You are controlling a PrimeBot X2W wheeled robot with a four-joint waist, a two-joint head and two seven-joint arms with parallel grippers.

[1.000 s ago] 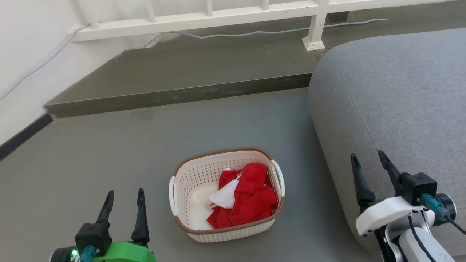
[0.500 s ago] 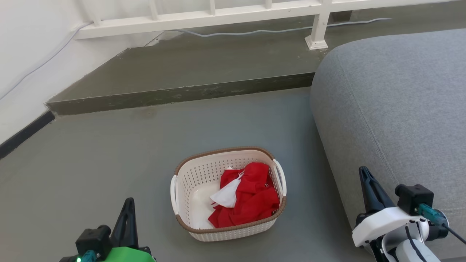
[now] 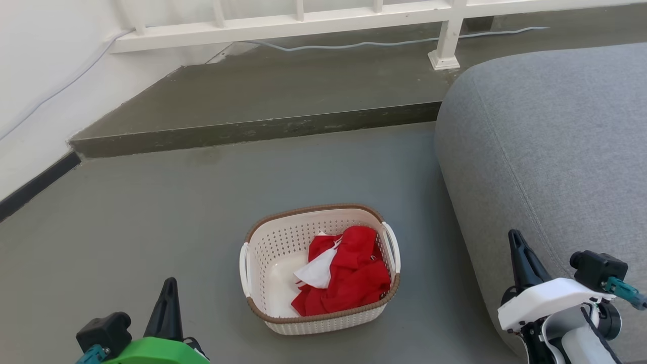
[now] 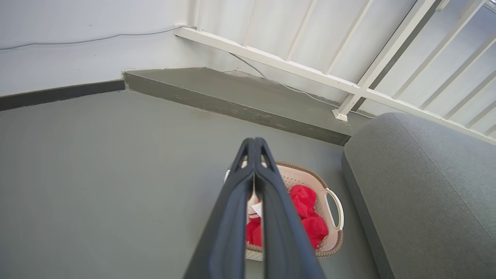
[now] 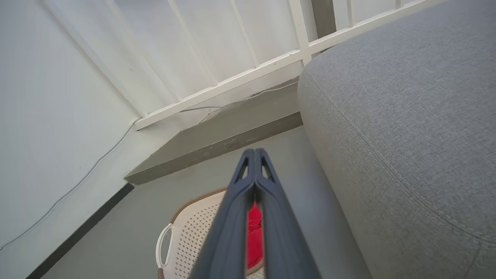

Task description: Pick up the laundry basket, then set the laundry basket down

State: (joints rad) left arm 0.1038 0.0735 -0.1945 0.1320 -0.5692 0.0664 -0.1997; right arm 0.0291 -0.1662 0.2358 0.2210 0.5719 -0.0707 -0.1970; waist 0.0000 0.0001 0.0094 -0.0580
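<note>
The basket [image 3: 277, 245] sits upright on the grey floor [image 3: 151, 217], in the open stretch between the robot and the step [image 3: 252, 96] at the floor's far edge. It is nearer the sofa [image 3: 546, 151] on the right than the dark skirting [image 3: 35, 184] along the floor's left edge, and stands apart from both sofa and step. A brown rim [image 3: 313, 208] runs round its top, with a white left handle [image 3: 244, 270] and a white right handle [image 3: 393, 246] on its short sides. Inside lies a red cloth [image 3: 356, 280], bunched toward the right wall, with a white cloth [image 3: 316, 272] on its left part; the basket's pale bottom shows bare on the left. The left gripper [image 3: 169, 284] is at the lower left of the head view, left of the basket and well apart from it. Its fingers are pressed together, tips meeting and pinching nothing, as the left wrist view shows plainly. The right gripper [image 3: 515, 238] is at the lower right, before the sofa's side, right of the basket and apart from it. Its fingers are likewise pressed together on nothing, and in the right wrist view they point out over the basket. Beyond the step's edge a white railing [image 3: 283, 23] runs across, its post [image 3: 445, 50] standing on the step, and a pale cable [image 3: 354, 45] lies along the step behind it. A white wall [image 3: 35, 76] rises on the left.
</note>
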